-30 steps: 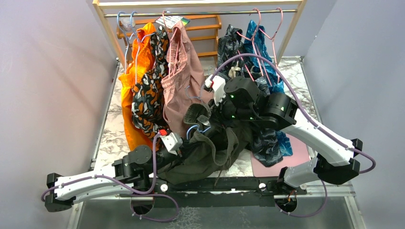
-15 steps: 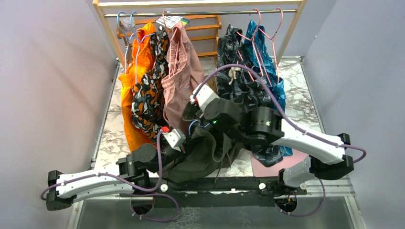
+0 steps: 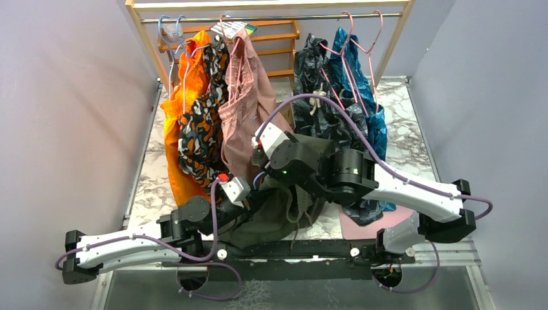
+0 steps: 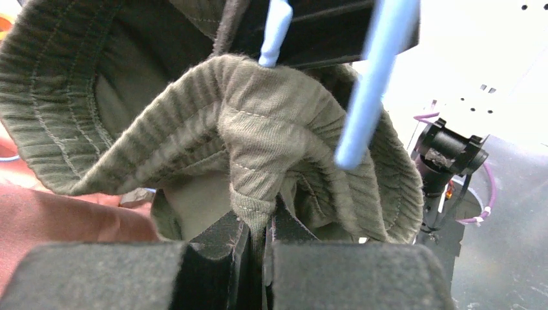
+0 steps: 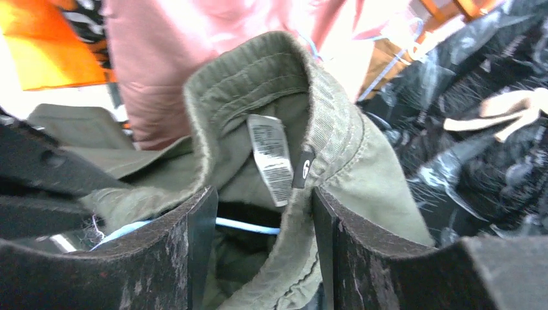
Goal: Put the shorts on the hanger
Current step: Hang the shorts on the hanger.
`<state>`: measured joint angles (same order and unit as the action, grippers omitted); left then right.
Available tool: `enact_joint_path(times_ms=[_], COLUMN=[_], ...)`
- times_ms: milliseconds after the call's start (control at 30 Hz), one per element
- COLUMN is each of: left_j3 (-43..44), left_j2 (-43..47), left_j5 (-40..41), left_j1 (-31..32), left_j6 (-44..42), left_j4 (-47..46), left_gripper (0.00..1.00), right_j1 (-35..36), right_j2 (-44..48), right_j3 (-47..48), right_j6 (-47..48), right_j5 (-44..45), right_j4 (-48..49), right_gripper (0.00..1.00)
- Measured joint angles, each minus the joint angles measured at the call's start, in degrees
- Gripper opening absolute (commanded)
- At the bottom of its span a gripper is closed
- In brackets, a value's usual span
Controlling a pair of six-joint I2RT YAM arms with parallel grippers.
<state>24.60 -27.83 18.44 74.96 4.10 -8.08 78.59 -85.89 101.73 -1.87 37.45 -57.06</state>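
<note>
The dark olive shorts (image 3: 278, 210) hang bunched between both arms near the table's front. In the left wrist view my left gripper (image 4: 262, 223) is shut on a fold of the shorts' (image 4: 278, 123) ribbed waistband. Two strands of the light-blue hanger (image 4: 371, 97) cross just above it. My right gripper (image 5: 262, 200) stands open at the waistband. The waistband lies against its right finger, with the white label (image 5: 271, 158) just above the jaws. The hanger's wire (image 5: 249, 226) runs across between the fingers, inside the shorts.
A wooden rack (image 3: 271, 18) at the back carries an orange garment (image 3: 174, 123), a black-and-orange print (image 3: 200, 135), dusty-pink shorts (image 3: 245, 110) and dark and teal clothes (image 3: 352, 71) on pink hangers. A pink mat (image 3: 388, 219) lies front right.
My right gripper has turned in place over the shorts and has gone from shut to open. The left gripper keeps its hold, barely moved.
</note>
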Motion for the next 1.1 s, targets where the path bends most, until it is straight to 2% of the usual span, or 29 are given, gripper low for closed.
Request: enact_joint_path(times_ms=[300,367,533,633,800,967,1100], left_j3=[-1.16,-1.18,-1.16,-1.16,-0.39,2.56,7.26], left_j2=[3.39,3.93,6.03,7.69,9.77,10.56,10.29], left_j5=[-0.59,-0.55,-0.59,-1.2,-3.52,-6.84,-10.64], left_j1=[0.15,0.09,0.09,0.07,0.07,0.07,0.07], left_j6=[0.02,0.02,0.0,0.0,-0.04,-0.31,-0.85], left_j4=[-0.09,-0.04,0.92,1.97,5.29,9.35,14.53], left_gripper=[0.0,0.0,0.0,0.0,0.0,0.0,0.0], right_j1=[-0.2,0.31,0.74,0.7,0.7,0.7,0.7], right_j2=[4.37,6.23,12.79,16.26,18.16,16.48,17.27], right_j3=[0.74,0.55,-1.66,-4.57,-11.17,-14.99,-15.19], right_j6=[-2.29,-2.82,-3.08,-2.99,-2.89,-2.4,-1.16], right_j5=[-13.42,-15.5,-14.49,-12.52,-13.46,-18.73,-22.95], right_j4=[1.92,2.95,5.79,7.37,9.16,9.55,10.29], right_gripper=[0.57,0.52,0.29,0.23,0.22,0.24,0.39])
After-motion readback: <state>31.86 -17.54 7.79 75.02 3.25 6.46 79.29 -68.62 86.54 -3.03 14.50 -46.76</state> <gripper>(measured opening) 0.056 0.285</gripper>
